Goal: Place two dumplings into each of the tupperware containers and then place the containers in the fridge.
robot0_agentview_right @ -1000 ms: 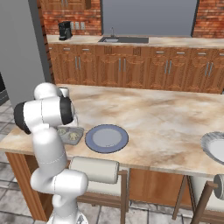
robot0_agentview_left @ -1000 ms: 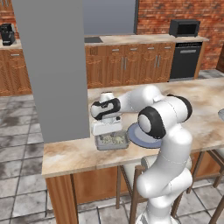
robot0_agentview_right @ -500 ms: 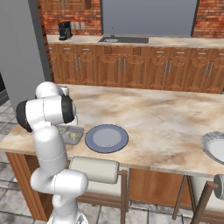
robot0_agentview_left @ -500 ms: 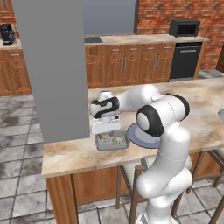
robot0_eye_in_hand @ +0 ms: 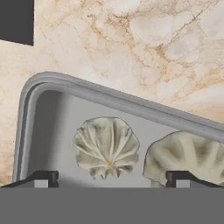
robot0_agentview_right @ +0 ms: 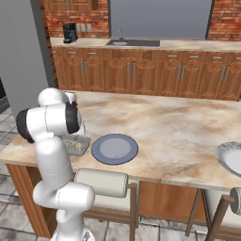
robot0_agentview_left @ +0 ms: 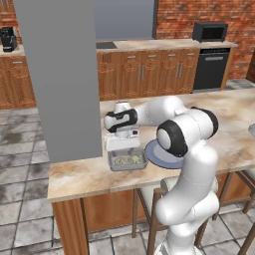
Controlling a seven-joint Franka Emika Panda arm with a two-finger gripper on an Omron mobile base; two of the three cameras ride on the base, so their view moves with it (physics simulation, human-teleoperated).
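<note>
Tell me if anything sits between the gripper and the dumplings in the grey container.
Nothing visible does. The gripper hangs open right above the grey container, and both dumplings lie bare on its floor, side by side under the fingertips, with no lid or other thing over them.

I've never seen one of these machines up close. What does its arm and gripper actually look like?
The arm is a chain of smooth, rounded glossy white segments with black bands and discs at the joints. It ends in a boxy white hand with dark panels carrying the gripper. In the hand view, its two small fingertips look dark with pale grey faces. No loose cables or markings are visible.
</note>
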